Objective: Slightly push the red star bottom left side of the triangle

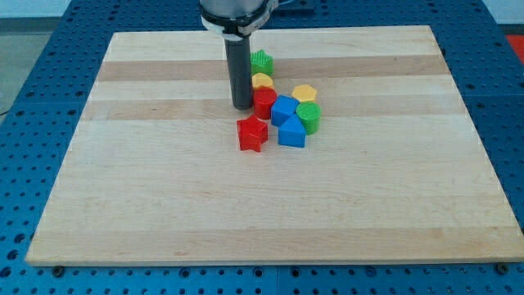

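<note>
Red star point(252, 134) sits nearest, centre frame, just left of the blue triangle point(291, 133) with a slight gap. Behind them are a red block point(264, 102), blue block point(282, 108), green cylinder point(309, 117) and yellow block point(304, 93). No claw here: my tip point(242, 106) is a bare rod beside the red block, above the star, probably lined up to nudge it down-frame; farthest are another yellow block point(262, 81) and a green block point(261, 61).

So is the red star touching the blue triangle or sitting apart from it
Apart, narrowly. The red star sits at the blue triangle's left with a sliver of board between; my tip is above it.

star point(253, 133) left of triangle point(291, 133) | tip point(242, 106) above star, top-left
</note>
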Available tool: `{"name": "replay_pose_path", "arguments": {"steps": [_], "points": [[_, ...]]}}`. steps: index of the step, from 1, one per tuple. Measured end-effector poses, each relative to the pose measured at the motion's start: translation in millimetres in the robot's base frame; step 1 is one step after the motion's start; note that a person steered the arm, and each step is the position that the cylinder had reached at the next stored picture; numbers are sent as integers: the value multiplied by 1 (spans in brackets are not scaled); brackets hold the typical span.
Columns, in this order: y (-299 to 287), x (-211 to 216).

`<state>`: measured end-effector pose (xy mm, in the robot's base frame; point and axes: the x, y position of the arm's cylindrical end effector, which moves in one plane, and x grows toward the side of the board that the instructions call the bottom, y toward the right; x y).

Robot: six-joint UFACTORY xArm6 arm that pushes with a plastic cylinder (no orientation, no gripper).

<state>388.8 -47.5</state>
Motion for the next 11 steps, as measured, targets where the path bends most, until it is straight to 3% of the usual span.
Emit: {"name": "replay_pose_path", "arguments": {"steps": [2, 3, 5, 6, 8, 10, 11], "points": [[21, -31], [14, -27], [-18, 43], [-7, 77], [-4, 39], [0, 133], [-7, 144]]}}
